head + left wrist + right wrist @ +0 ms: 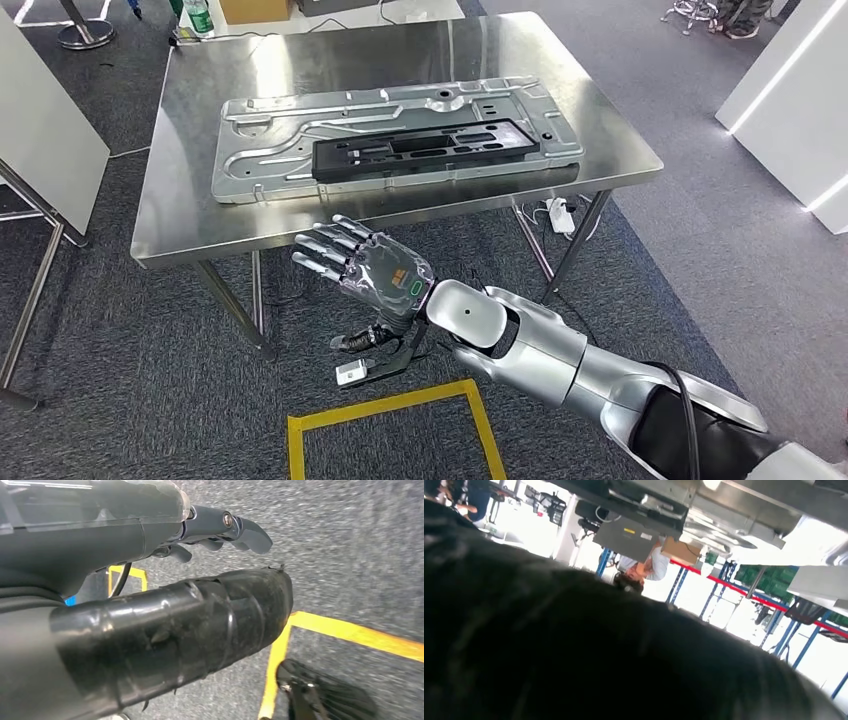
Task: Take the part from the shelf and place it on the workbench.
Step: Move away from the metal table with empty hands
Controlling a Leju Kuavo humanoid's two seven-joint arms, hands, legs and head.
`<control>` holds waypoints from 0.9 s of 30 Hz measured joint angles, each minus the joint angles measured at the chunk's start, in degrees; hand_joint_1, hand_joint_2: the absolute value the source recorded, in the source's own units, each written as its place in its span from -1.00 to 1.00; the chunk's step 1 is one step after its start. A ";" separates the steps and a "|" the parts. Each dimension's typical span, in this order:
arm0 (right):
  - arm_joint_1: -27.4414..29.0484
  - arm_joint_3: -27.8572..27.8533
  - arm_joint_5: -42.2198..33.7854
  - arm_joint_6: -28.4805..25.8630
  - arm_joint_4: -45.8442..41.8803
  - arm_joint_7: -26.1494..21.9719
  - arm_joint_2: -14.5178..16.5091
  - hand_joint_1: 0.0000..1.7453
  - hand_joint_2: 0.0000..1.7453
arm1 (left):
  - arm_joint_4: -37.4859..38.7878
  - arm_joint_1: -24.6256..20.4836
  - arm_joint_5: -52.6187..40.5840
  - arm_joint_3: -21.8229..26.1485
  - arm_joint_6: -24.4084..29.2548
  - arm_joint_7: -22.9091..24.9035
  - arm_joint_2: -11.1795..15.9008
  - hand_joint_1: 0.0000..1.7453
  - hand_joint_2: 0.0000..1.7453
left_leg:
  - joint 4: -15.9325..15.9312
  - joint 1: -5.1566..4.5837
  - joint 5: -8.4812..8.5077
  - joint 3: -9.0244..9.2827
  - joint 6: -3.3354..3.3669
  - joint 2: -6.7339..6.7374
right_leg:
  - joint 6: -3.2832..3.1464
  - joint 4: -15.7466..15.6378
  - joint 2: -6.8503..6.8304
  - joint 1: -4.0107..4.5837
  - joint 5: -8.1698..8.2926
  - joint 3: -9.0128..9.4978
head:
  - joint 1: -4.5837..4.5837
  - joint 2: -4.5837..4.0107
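Right hand (pixel 365 270) hovering empty, fingers spread, just off the workbench's (pixel 180 225) near edge. Black part (pixel 425 148) lying on a pressed metal panel (pixel 270 150) mid-bench. Grey carpet (pixel 120 390), yellow tape square (pixel 395 405) underfoot. Left hand (pixel 150 535) hanging empty over carpet, fingers loose.

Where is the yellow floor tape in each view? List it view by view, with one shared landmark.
Head view: the yellow floor tape lies at the bottom centre, below the right hand.
Left wrist view: it runs across the lower right.
Right wrist view: not in it.
Shared landmark: the grey carpet around the tape.
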 joint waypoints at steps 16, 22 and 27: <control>0.81 -0.04 -0.22 -0.12 -0.87 0.33 -0.85 -1.00 -1.00 | 0.00 0.14 -0.33 -0.02 -0.38 -0.24 -0.41 -1.00 -1.00 | 13.13 0.06 -4.63 -1.39 -2.93 -0.30 | -3.23 -16.14 -0.38 1.17 6.40 2.91 | -0.05 0.00; 1.33 -0.98 -0.90 -0.22 -2.14 0.44 -2.87 -1.00 -1.00 | -0.02 -0.05 -0.65 -0.09 -0.37 -0.56 -0.52 -1.00 -1.00 | -1.16 -0.72 -6.18 7.44 -0.71 -0.19 | -1.51 -15.16 -0.57 1.17 9.03 0.54 | -0.02 0.01; 2.54 -1.30 -0.95 -0.22 -2.68 0.47 -4.20 -1.00 -1.00 | 0.00 -0.12 -0.68 -0.14 -0.35 -0.58 -0.80 -1.00 -1.00 | -1.70 -0.37 -2.58 4.47 1.13 0.32 | 0.03 -3.82 0.16 0.46 -1.79 -2.49 | 0.10 0.00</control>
